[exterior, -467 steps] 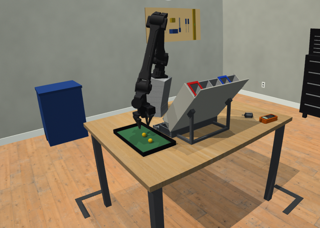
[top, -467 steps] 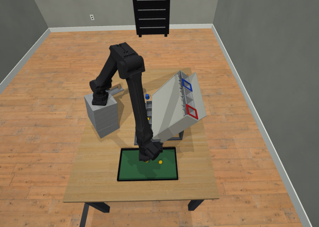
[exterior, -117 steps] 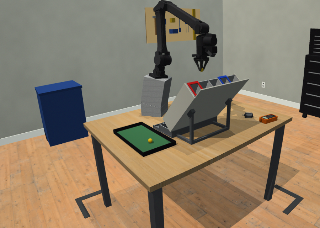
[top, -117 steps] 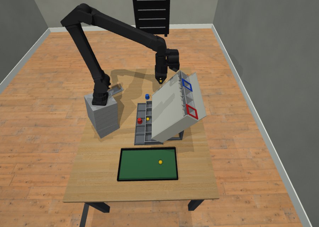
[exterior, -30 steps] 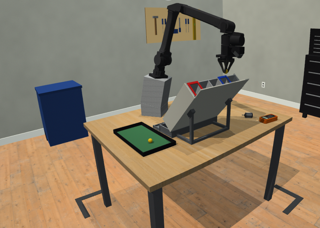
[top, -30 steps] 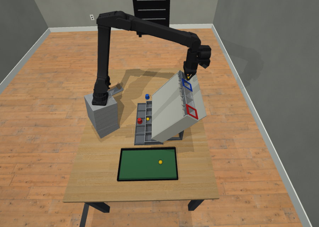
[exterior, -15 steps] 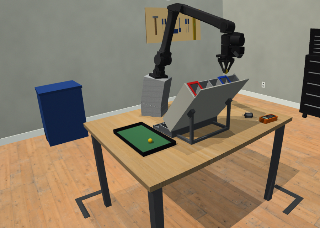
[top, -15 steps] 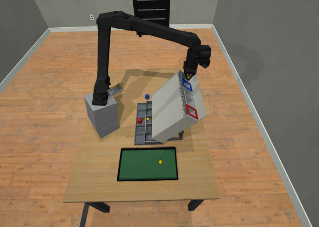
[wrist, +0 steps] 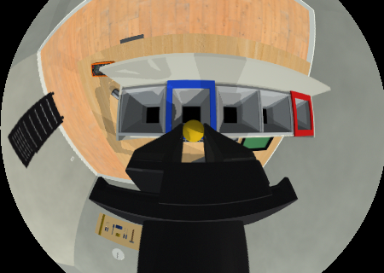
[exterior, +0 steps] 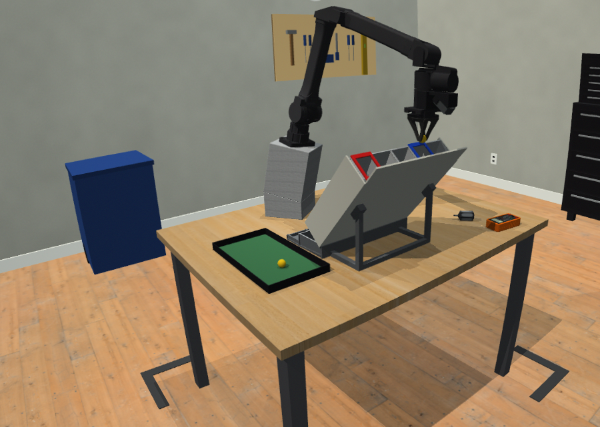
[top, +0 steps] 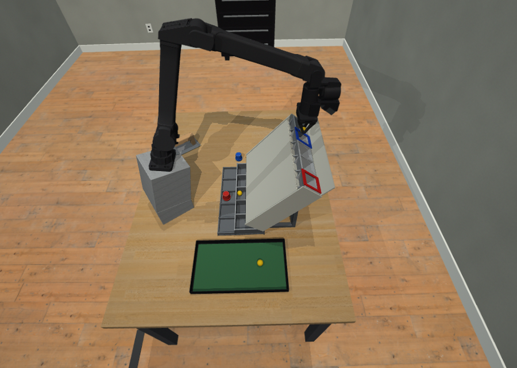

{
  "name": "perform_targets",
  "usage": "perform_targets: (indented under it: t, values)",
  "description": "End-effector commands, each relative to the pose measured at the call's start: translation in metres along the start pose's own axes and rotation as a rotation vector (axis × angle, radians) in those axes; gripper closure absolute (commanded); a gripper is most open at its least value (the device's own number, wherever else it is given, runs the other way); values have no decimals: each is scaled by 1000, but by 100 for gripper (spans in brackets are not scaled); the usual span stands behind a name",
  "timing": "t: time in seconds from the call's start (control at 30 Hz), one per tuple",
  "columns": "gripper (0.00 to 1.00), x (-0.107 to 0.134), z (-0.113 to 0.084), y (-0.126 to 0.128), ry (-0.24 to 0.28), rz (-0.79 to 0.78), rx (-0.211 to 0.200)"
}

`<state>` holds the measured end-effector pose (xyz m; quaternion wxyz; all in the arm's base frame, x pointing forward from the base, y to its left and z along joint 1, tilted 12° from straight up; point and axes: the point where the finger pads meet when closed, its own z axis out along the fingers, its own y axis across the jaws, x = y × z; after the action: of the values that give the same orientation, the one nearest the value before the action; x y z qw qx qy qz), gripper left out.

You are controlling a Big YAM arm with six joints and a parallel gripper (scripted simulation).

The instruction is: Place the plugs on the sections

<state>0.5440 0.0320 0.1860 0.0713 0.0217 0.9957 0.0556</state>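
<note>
Black two-fingered claw (top: 304, 131) (exterior: 423, 139) (wrist: 193, 127) grips a shiny yellow marble (top: 304, 128) (exterior: 423, 138) (wrist: 193, 130); just below it sits the square blue-banded funnel (top: 309, 142) (exterior: 413, 146) (wrist: 191, 84). Well below the claw, the red plastic plug (top: 226, 196) stands in a tray section.

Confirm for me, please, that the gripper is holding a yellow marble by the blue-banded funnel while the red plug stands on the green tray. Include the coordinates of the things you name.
The red plug (top: 226, 196) is not on the green tray (top: 193, 268); the top view shows it on the flat front part of a grey section. The rest is right.
</note>
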Motion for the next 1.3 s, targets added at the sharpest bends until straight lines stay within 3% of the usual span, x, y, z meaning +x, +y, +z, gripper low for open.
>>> perform_targets:
  t: [0.0,0.07,0.13,0.2,0.33,0.47,1.23,1.27]
  values:
    - [100,-28,-25,12,-88,-8,-10]
    - [100,-23,-23,12,-88,-7,-10]
    - [100,-9,8,8,-25,0,-4]
    - [100,-8,16,6,-13,2,-2]
    - [100,-19,-17,10,-79,-6,-8]
    - [100,-18,-9,9,-63,-4,-7]
    - [100,-18,-9,9,-63,-4,-7]
    - [44,-18,-9,9,-63,-4,-7]
